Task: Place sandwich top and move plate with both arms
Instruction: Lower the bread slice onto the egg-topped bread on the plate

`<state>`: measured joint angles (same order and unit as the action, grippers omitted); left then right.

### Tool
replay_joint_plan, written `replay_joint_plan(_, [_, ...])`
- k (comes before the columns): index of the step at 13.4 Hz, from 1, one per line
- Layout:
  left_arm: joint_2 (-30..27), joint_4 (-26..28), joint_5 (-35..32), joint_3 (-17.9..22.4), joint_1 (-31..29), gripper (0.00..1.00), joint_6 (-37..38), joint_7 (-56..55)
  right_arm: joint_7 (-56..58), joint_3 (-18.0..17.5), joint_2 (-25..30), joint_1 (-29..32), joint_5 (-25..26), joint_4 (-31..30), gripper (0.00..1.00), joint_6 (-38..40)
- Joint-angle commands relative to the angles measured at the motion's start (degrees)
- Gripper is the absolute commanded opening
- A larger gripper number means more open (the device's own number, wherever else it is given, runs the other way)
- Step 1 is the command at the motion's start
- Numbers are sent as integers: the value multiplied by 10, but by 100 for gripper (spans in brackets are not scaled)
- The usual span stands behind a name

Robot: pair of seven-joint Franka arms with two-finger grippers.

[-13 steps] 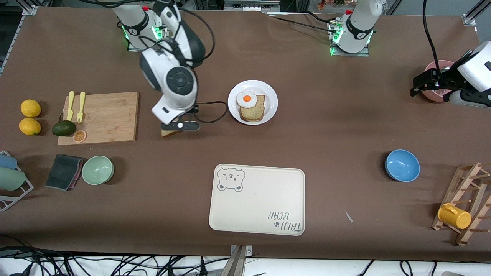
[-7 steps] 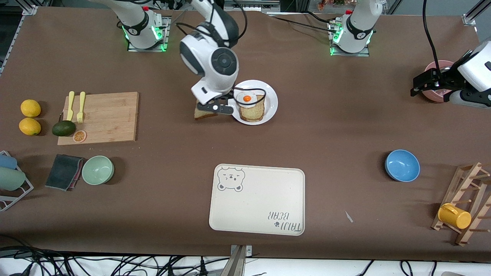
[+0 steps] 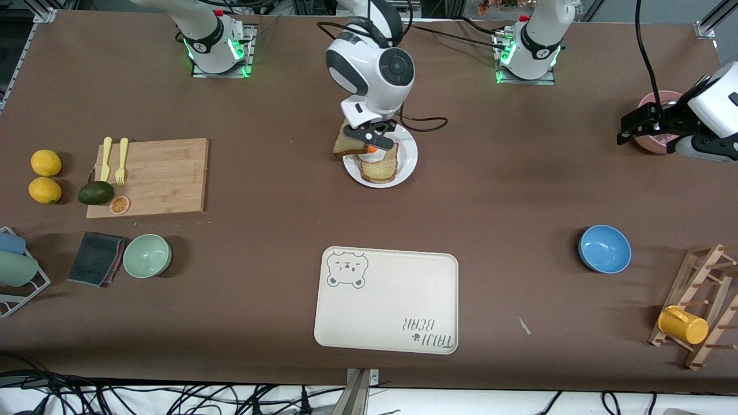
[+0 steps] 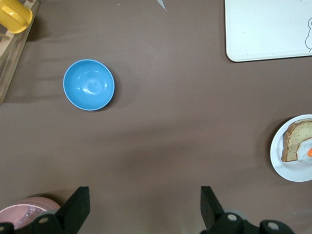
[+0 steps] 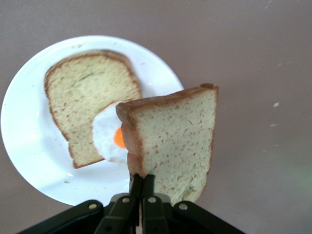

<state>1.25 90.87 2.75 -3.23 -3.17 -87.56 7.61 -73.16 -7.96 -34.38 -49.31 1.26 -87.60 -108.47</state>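
Tray [image 3: 386, 300]: cream, bear drawing, nearest the front camera, bare, well apart from the plate.
Plate [image 3: 408, 164]: white, farther up the surface, carrying the lower bread slice [image 3: 380, 168] and fried egg [image 5: 108, 136].
Sandwich top [image 3: 347, 145]: pinched by one edge in the right gripper [image 3: 369, 136], jaws pressed together on it, tilted, now over the plate's rim.
Change: carried from beside the cutting board [image 3: 149, 176] to the plate within a second.
Meaning: placement close; slice likely needs centring over the egg before release.
Left gripper [image 4: 141, 207]: jaws spread, holding nothing, waiting over the pink bowl [image 3: 654, 141].
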Motion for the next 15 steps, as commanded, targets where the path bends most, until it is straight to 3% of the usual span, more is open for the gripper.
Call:
replay_joint_plan(1, [4, -14, 8, -3, -6, 100, 12, 13, -34, 5, -37, -15, -8, 26, 0, -36])
replay_joint_plan(8, [5, -15, 8, -1, -6, 100, 11, 13, -35, 7, -56, -17, -3, 27, 0, -73])
replay_joint_plan(9, [6, -15, 9, 0, -7, 100, 11, 13, -34, 8, -59, -16, -4, 29, 17, -81])
replay_joint_plan(10, [7, -15, 9, 0, -7, 100, 11, 11, -34, 8, -60, -16, -4, 29, 49, -90])
replay_joint_plan(11, [8, -15, 8, 0, -6, 100, 11, 10, -33, 9, -60, -15, -4, 29, 67, -94])
replay_joint_plan(13, [10, -15, 9, 0, -5, 100, 11, 10, -32, 10, -55, -12, -6, 29, 82, -94])
replay_joint_plan(14, [11, -15, 9, -1, -5, 100, 11, 7, -31, 10, -51, -9, -7, 29, 99, -93])
replay_joint_plan(15, [13, -14, 9, -1, -4, 100, 11, 6, -29, 10, -43, -4, -8, 29, 99, -91])
